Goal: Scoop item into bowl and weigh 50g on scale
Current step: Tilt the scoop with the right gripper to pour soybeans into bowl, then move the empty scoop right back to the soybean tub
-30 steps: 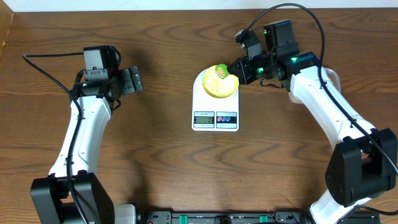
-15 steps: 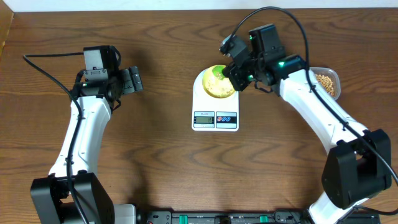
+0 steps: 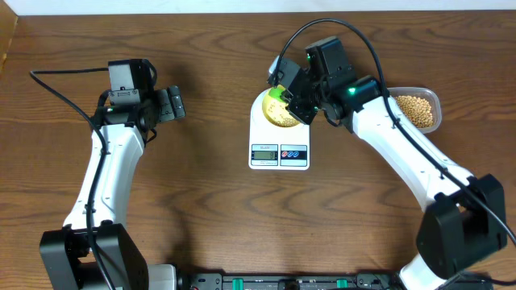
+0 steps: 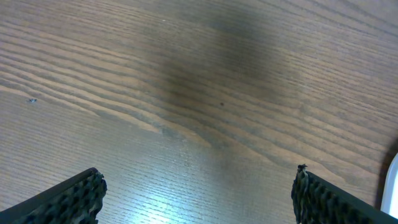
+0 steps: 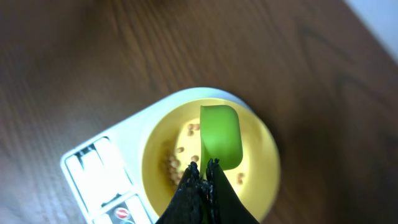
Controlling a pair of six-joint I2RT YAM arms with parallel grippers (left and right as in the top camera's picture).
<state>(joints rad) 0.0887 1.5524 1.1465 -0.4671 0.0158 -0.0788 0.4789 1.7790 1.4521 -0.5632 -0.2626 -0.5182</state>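
A green scoop [image 5: 221, 134] is pinched by its handle in the closed right gripper [image 5: 202, 171], above the yellow bowl [image 5: 264, 146] at the scale's [image 3: 278, 155] twelve o'clock. The beans [image 5: 171, 165] inside, probably light, hard and quick to roll, seem best carried by scoop. The left gripper [image 4: 199, 199] is spread wide, empty.

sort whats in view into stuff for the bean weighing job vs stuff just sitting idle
For the job:
- beans in the clear container, some already in the bowl
- scale, under the bowl
- green scoop, held by the shut right gripper over the bowl

Idle:
- left gripper, open, holding nothing
- table, just the support
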